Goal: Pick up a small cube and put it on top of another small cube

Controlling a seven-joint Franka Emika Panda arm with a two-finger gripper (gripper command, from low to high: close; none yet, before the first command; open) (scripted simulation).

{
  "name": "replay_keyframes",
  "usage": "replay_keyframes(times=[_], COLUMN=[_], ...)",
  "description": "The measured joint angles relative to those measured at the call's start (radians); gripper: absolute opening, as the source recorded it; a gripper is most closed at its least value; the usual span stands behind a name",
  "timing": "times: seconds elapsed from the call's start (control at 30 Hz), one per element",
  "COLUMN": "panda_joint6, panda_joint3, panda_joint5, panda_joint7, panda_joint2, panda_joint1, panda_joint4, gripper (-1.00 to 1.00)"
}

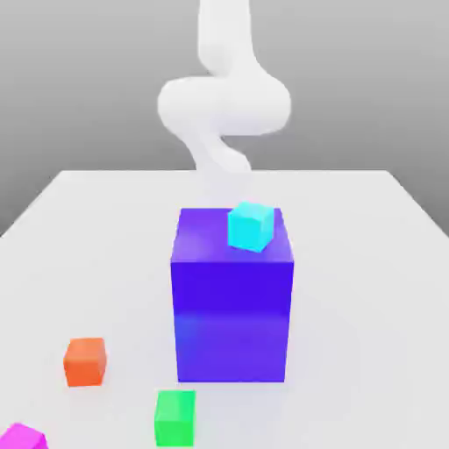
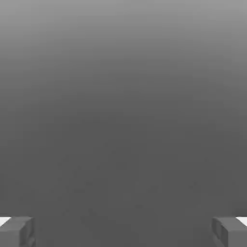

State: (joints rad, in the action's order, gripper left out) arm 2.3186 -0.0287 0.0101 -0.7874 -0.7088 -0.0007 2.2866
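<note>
With the gripper spread wide and empty, the small magenta cube, well off from the big blue block, should be approached squarely from above.

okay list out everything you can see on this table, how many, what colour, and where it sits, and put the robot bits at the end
table: one, white, under everything.
large cube: one, blue-purple, middle of the table.
cyan cube: one, small, on top of the large cube, near its edge on the exterior view's right.
orange cube: one, small, on the table toward the exterior view's left, in front.
green cube: one, small, in front of the large cube.
magenta cube: one, small, cut off at the exterior view's near left corner.
arm: one, white, behind the large cube.
gripper: one, grey fingers, open, holding nothing.
</note>
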Motion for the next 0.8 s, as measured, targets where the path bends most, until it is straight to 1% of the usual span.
replay_keyframes(times=[0.27,0.5,0.8], panda_joint6=[0.061,0.112,0.177], panda_joint3=[-0.093,-0.164,-0.204], panda_joint5=[0.048,0.109,0.184], panda_joint7=[0.052,0.11,0.183], panda_joint2=[0.295,0.549,0.876], panda_joint1=[-0.009,-0.03,-0.109], panda_joint4=[-0.043,-0.081,-0.129], gripper=[0.0,0.0,0.0])
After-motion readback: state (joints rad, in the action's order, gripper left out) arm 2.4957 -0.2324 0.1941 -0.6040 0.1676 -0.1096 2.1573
